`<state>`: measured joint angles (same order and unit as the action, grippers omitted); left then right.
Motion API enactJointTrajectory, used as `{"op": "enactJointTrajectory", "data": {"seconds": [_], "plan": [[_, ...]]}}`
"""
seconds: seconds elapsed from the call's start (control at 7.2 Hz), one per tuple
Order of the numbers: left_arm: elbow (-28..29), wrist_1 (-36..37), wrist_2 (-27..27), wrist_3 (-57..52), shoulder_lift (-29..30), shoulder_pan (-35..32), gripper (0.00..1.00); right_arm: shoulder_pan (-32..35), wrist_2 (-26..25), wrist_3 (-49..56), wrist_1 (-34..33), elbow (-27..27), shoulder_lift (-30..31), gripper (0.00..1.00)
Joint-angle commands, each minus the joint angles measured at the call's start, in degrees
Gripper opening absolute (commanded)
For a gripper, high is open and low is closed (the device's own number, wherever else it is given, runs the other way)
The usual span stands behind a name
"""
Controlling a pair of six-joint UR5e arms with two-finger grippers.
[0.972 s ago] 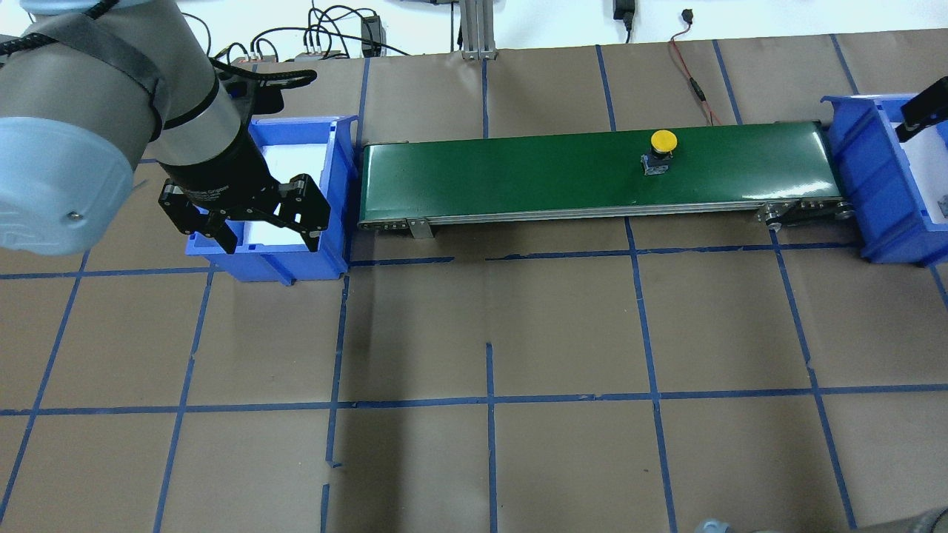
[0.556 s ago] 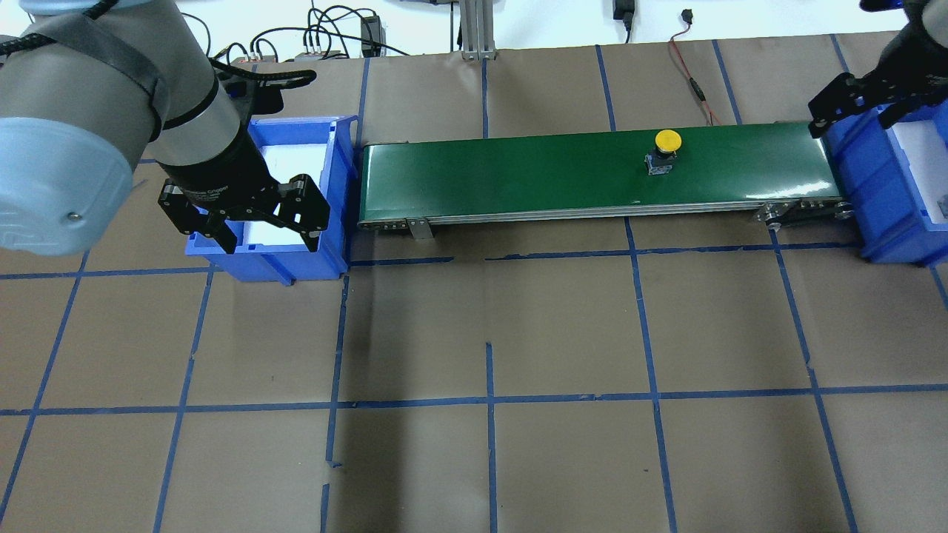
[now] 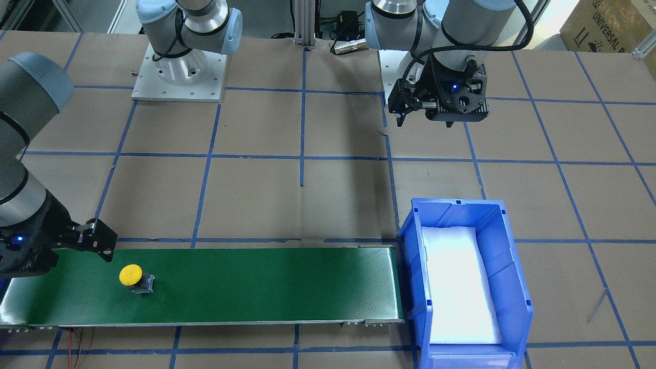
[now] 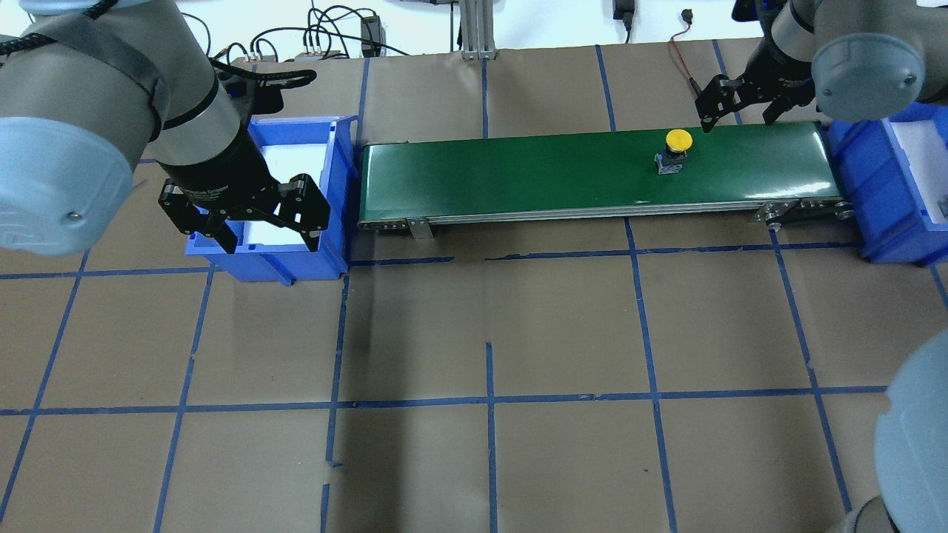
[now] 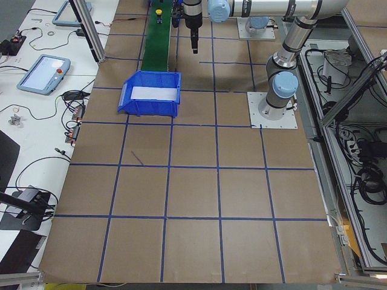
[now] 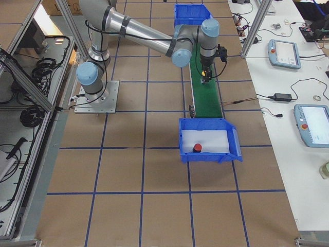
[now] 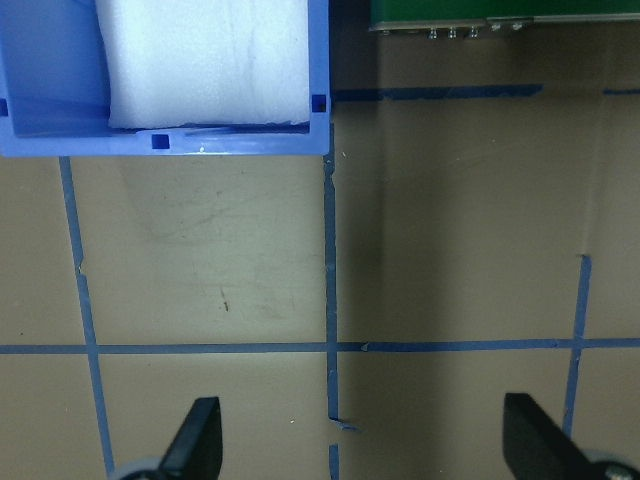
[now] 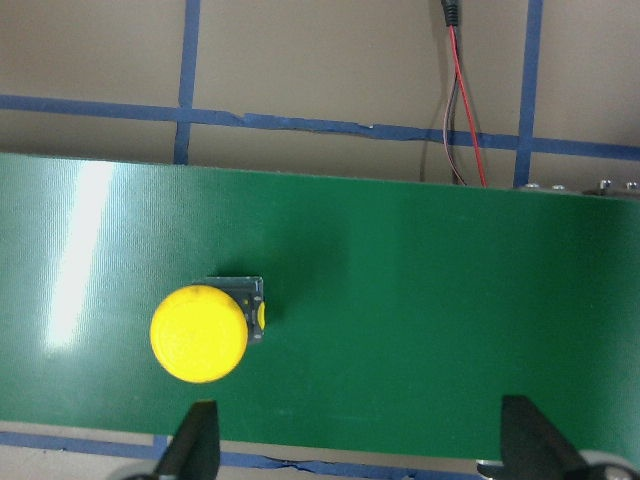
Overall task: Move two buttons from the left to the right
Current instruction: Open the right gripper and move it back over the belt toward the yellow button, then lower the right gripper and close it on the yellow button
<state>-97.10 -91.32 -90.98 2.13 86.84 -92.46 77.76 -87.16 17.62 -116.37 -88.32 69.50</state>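
Observation:
The yellow button stands upright on the green conveyor belt, near its right end; it also shows in the right wrist view and the front view. My right gripper is open and empty, above the belt's centre line just right of the button, which sits in front of one finger. The red button lies in the right blue bin. My left gripper is open and empty, above the bare table near the left blue bin.
The left bin holds only white foam padding. A red and black cable lies on the table behind the belt. Blue tape lines grid the brown table.
My right arm has swung from the right bin leftward over the belt's right end. The yellow button has moved slightly to the right along the belt. My left arm has not moved.

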Motion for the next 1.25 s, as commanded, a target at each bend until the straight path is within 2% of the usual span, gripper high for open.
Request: {"op": "enactJointTrajectory", "data": {"seconds": [0.0, 0.69, 1.11], "plan": [[0.1, 0.0, -0.1, 0.0, 0.0, 0.0, 1.0, 0.1, -0.3, -0.1, -0.8, 0.9, -0.9, 1.0], [0.1, 0.1, 0.0, 0.0, 0.1, 0.0, 1.0, 0.1, -0.2, 0.2, -0.8, 0.7, -1.6, 1.0], [0.1, 0.1, 0.0, 0.0, 0.1, 0.0, 1.0, 0.3, 2.9, -1.5, -1.1, 0.3, -4.0, 1.0]]}}
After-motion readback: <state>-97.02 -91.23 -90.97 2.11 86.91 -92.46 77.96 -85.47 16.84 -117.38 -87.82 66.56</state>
